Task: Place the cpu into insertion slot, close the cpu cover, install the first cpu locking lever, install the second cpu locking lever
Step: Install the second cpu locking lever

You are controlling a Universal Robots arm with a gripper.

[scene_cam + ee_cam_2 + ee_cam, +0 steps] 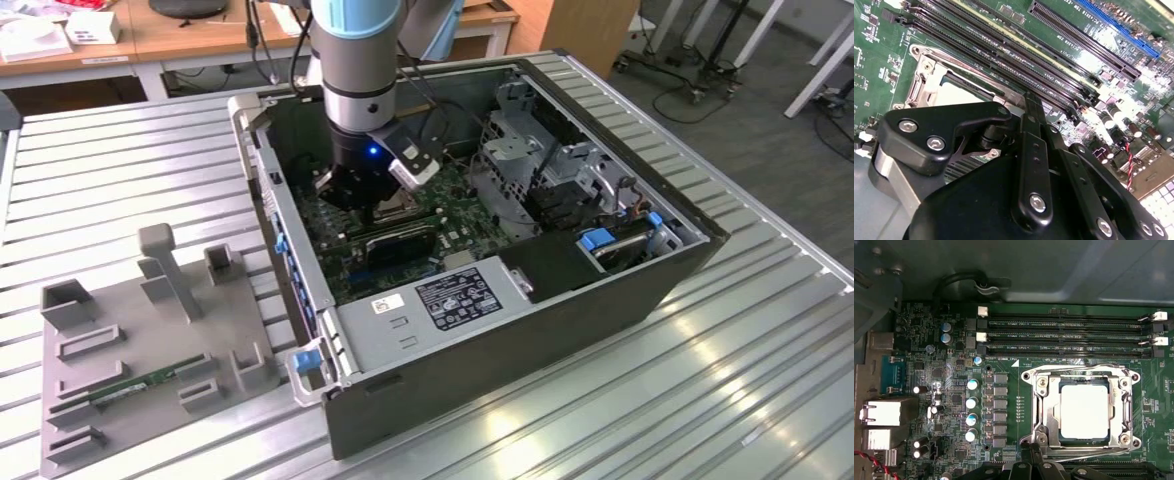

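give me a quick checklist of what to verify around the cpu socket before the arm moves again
1. The cpu sits square and flat in the insertion slot: ok, its pale face lies level inside the socket in the first wrist view.
2. The cpu cover is down around the chip: ok, the silver frame lies around the chip on all sides.
3. Locking levers latched: cannot tell; thin wire bars run along the cover's edges, but their hooks are not plain.
4. Gripper position: ok, it sits at the socket's edge, just off the cover.
5. Gripper holding anything: no, it is empty.
6. Memory slots beside the socket are free of stray parts: ok.
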